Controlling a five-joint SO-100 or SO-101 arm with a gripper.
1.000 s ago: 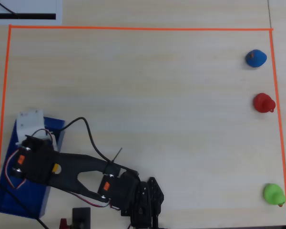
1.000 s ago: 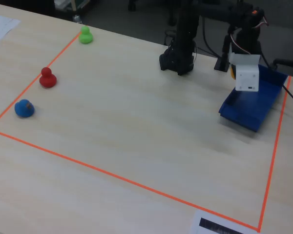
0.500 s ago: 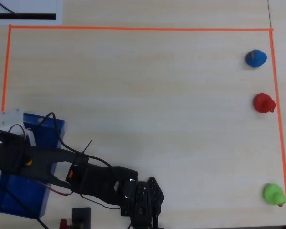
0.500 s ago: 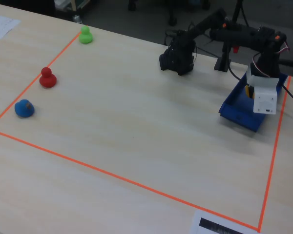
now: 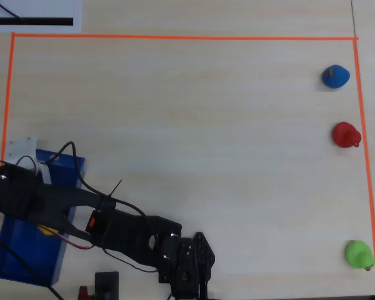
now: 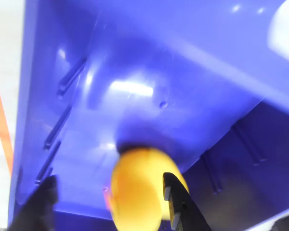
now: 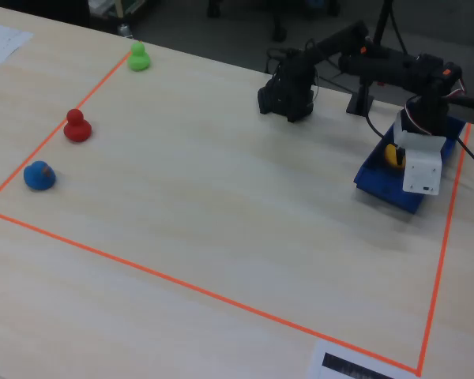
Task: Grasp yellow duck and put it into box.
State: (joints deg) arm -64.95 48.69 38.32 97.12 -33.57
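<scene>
The surface was a pale wood-grain table (image 5: 187, 144) marked with an orange tape rectangle (image 5: 175, 37), and in the fixed view a dark floor and dim furniture lay beyond the far edge. A white sheet with a black bar (image 5: 31, 15) sat outside the tape at the top left of the overhead view. Along the right side of that view stood a blue duck (image 5: 335, 76), a red duck (image 5: 346, 134) and a green duck (image 5: 359, 254), well apart from one another and far from the arm. The box (image 5: 25, 256), deep blue plastic with low walls, lay at the lower left of the overhead view, just inside the tape. The black arm (image 5: 125, 228) reached from its base at the bottom edge over the box. The yellow duck (image 6: 135, 190) showed in the wrist view as a smooth rounded orange-yellow blob, blurred, over the glossy blue floor of the box; in the overhead view only a sliver of yellow (image 5: 47, 230) peeked from under the arm. The gripper (image 6: 111, 202) had its dark fingers (image 6: 180, 204) spread either side of the duck, and it looked released rather than clamped, though the blur left contact uncertain.
</scene>
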